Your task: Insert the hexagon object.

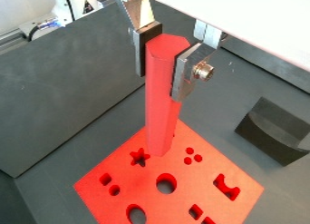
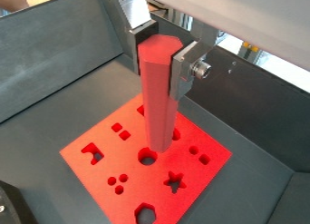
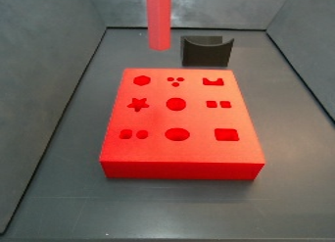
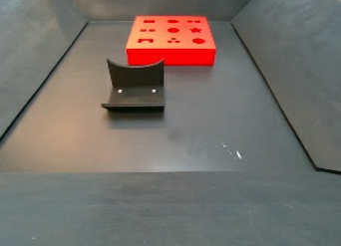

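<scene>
The gripper (image 1: pixel 166 60) has its jaws clamped on the hexagon object (image 1: pixel 162 101), hanging above the red block (image 2: pixel 151 160). Risk, I'd say — a slightly twisted rod jams at the hexagon hole's rim.

The red rod (image 3: pixel 160 19) hangs upright — above the red block (image 3: pixel 179 123), hand unseen.

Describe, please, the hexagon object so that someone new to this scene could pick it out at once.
Start at the wide flat red block with shaped holes on the dark floor. Above it hangs the hexagon object, clamped between the silver fingers of the gripper. It alone is a long, slim, plain-sided red rod, held upright.
</scene>
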